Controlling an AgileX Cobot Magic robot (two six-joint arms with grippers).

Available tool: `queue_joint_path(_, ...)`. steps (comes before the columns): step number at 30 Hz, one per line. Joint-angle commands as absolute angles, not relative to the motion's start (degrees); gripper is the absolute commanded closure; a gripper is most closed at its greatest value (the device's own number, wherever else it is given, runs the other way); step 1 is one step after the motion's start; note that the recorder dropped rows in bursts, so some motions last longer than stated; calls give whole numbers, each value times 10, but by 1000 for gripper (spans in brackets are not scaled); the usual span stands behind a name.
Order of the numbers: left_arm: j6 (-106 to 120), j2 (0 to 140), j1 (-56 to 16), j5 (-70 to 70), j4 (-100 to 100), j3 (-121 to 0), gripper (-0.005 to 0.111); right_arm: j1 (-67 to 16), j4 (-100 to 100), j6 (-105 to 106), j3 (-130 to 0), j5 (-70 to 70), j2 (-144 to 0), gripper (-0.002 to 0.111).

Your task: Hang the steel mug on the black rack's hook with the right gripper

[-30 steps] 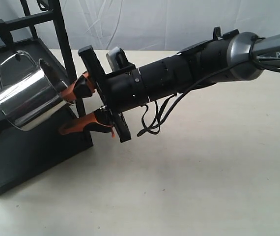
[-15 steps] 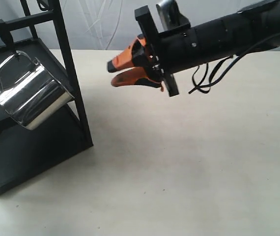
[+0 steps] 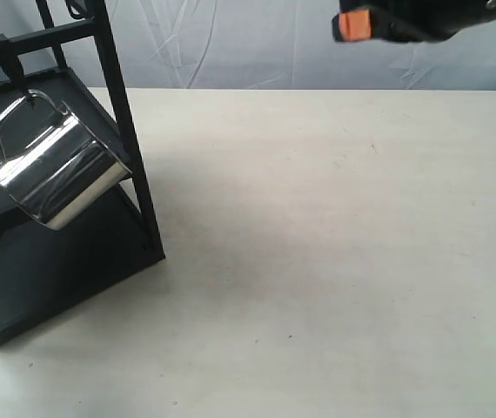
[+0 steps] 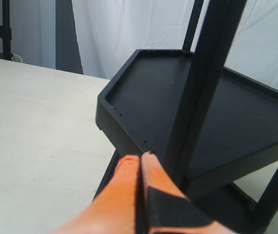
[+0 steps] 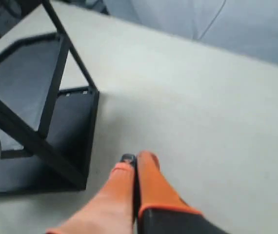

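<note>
The steel mug (image 3: 55,174) hangs tilted by its looped handle (image 3: 13,113) from the hook (image 3: 11,77) on the black rack (image 3: 117,113), at the left of the exterior view. My right gripper (image 3: 352,24) is high at the top right, far from the mug, with only an orange tip showing there. In the right wrist view its fingers (image 5: 136,161) are pressed together, holding nothing, above the bare table; the rack (image 5: 56,83) lies off to one side. My left gripper (image 4: 139,158) is shut and empty, close to a rack post (image 4: 197,87).
The pale tabletop (image 3: 335,261) spreads right of the rack. A white curtain (image 3: 248,43) hangs behind the table. The rack's upper tray (image 4: 178,102) and lower tray (image 3: 48,270) are dark and flat.
My right gripper let go of the mug, shut, and drew back up and to the right, almost out of the exterior view. The mug stays hanging on the hook.
</note>
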State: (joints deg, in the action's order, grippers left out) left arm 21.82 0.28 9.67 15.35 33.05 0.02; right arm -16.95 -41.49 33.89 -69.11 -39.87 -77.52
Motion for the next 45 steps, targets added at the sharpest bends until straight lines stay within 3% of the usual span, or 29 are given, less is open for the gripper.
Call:
queue_joint_path(1, 219, 0, 97, 154, 329, 0, 105, -168, -402, 345, -686, -387, -716, 109)
queue_joint_path(11, 219, 0, 97, 154, 329, 0, 105, -167, -335, 339, -688, -385, -649, 109)
queue_joint_path(15, 219, 0, 97, 154, 327, 0, 105, -167, -259, 241, -677, -310, -643, 109)
queue_joint_path(27, 219, 0, 97, 154, 324, 0, 105, -167, -204, 208, -340, 36, -438, 109)
queue_joint_path(33, 219, 0, 97, 154, 324, 0, 105, -167, -226, 207, -191, 44, -322, 109)
queue_joint_path(39, 219, 0, 97, 154, 324, 0, 105, -162, -222, 229, -133, 8, -233, 109)
queue_joint_path(45, 219, 0, 97, 154, 324, 0, 105, -70, -218, 211, -63, -7, -149, 109)
